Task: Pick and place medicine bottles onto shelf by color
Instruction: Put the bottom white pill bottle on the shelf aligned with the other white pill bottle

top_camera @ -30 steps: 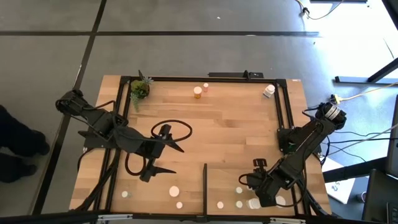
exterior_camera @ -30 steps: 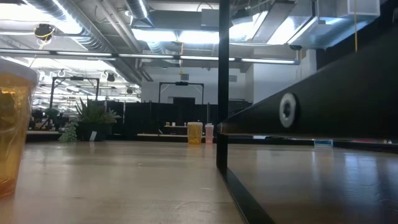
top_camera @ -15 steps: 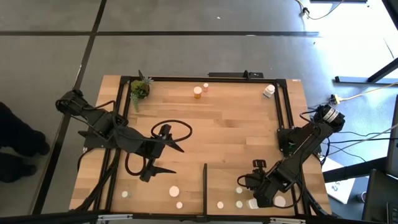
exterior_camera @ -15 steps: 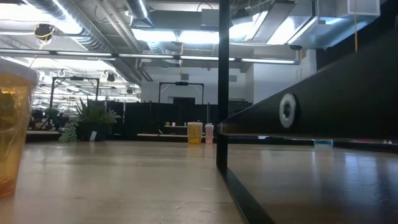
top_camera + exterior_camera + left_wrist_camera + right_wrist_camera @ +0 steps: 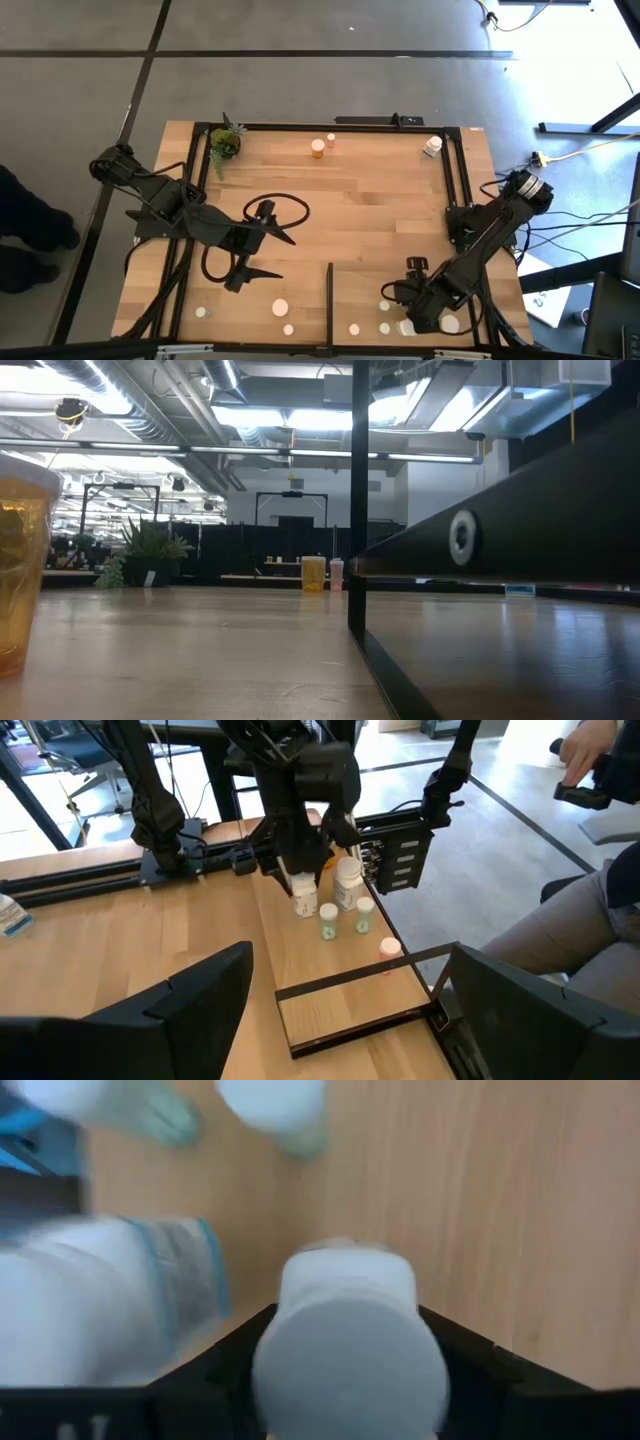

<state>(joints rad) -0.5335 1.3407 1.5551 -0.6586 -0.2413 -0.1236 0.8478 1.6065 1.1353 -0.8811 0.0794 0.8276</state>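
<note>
Light wood tabletop (image 5: 370, 200) fills the lower middle of the high view, and at its near edge the right gripper (image 5: 412, 322) is bent low over the shelf (image 5: 400, 285), its fingers (image 5: 455, 1355) flanking a small white-capped bottle (image 5: 345, 1340) among other medicine bottles (image 5: 340, 895); whether they pinch it or stand just clear, I cannot tell. Farther in, the left gripper (image 5: 262, 255) reaches toward the table's middle with fingers spread and empty. An orange bottle (image 5: 318, 148) and a white bottle (image 5: 432, 146) stand at the far edge.

High view looks straight down on the whole table (image 5: 300, 215). Low view sits at tabletop level, facing the room. Both show the orange bottle (image 5: 317, 149) at the far edge.
</note>
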